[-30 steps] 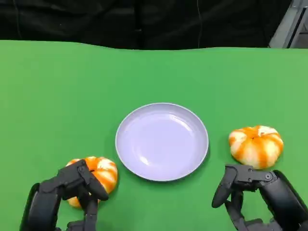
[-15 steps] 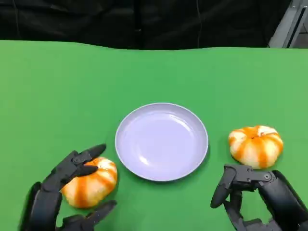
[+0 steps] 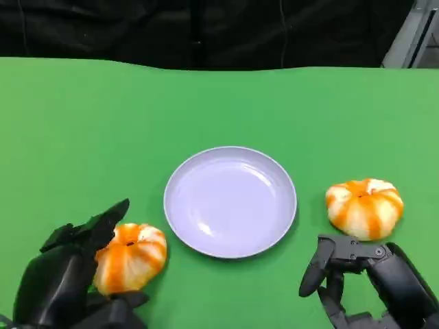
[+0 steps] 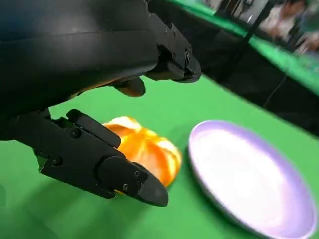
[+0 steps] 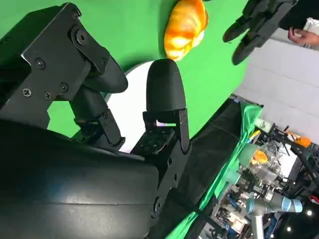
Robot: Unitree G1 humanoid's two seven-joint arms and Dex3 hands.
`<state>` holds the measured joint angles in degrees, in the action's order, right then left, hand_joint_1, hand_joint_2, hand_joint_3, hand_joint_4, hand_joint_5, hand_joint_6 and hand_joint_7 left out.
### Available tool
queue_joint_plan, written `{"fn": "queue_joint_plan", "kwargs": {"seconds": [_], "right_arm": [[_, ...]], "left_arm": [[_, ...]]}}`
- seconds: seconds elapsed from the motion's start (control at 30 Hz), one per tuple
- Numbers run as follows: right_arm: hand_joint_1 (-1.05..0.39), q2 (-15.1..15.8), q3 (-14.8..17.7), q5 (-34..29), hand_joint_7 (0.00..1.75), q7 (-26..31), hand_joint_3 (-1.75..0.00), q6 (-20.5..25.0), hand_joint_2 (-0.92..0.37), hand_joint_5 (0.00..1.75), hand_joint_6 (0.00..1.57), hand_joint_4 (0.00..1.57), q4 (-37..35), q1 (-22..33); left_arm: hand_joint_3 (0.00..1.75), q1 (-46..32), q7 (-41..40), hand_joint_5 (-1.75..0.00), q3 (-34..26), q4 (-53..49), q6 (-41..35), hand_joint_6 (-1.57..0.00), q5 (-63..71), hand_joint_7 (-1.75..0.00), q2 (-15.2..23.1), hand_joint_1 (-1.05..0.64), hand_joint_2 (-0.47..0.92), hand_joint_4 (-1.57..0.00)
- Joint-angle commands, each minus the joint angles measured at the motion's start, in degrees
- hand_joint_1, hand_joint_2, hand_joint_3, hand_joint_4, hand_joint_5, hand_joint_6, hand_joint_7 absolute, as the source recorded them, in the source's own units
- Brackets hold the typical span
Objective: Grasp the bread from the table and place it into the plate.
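A Unitree G1 humanoid's left hand (image 3: 65,277) cups an orange-and-white striped bread roll (image 3: 130,256) on the green table (image 3: 226,103), fingers spread around it but not yet closed. One finger reaches over the roll's top and another lies low on the near side. In the left wrist view the roll (image 4: 144,149) sits between the upper and lower fingers (image 4: 107,167) with green cloth showing beneath it, so it looks to be resting on the table, not lifted.

The lavender plate (image 3: 285,202) lies just right of that roll, near but apart, w/ nothing in it. A second striped roll (image 3: 365,208) rests to the right of the plate, well apart from the first. The right hand (image 3: 374,277) waits just short of it, fingers loosely curled and holding nothing; whether they're fully closed can't be told.

Step in hand, by the look of it: the grasp on the left roll, approach done, closure pending. Next move probably calls for the fingers to close evenly on the roll's flanks (soft, rounded, likely to squash or squirt out if pinched off-centre), then a lift clear of the plate's rim and a short carry inward to the plate's centre.
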<state>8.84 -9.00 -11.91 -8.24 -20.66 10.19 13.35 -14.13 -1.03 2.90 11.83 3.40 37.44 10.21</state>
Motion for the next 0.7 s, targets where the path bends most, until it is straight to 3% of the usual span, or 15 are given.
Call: {"fn": "queue_joint_plan", "kwargs": {"seconds": [0.03,0.17,0.3,0.43,0.7], "right_arm": [[0.06,0.6,0.3,0.2,1.27,0.1,-1.49,0.3,-0.24,1.74,0.84,0.86,0.7,0.4],[0.06,0.4,0.0,0.1,1.27,0.3,-1.49,0.6,-0.24,1.74,0.84,0.85,0.9,0.6],[0.05,0.3,-0.2,-0.3,1.28,0.5,-1.49,0.5,-0.24,1.75,0.84,0.85,0.9,0.5],[0.04,0.4,-0.2,-0.8,1.28,0.9,-1.49,0.5,-0.24,1.75,0.84,0.86,1.4,0.8],[0.05,0.4,-0.2,-0.7,1.28,0.7,-1.49,1.0,-0.23,1.75,0.84,0.86,2.0,1.1]], "left_arm": [[0.0,1.4,1.9,-0.49,2.5,1.6,-4.0,-0.22,4.2,0.0,2.4,-0.6,0.84,-0.06],[0.01,3.8,5.1,-0.49,6.1,2.0,-8.8,-0.24,10.0,-0.01,3.9,-0.62,0.86,-0.06],[0.0,8.0,7.0,-0.37,9.2,-0.8,-13.6,-0.32,13.4,-0.01,3.5,-0.6,0.86,-0.21],[0.01,11.4,8.0,-0.35,12.6,-4.5,-17.3,-0.34,16.9,-0.01,3.9,-0.6,0.87,-0.24],[0.01,18.4,9.2,-0.35,20.3,-14.2,-25.1,-0.38,25.9,-0.02,3.7,-0.42,0.88,-0.39]]}}
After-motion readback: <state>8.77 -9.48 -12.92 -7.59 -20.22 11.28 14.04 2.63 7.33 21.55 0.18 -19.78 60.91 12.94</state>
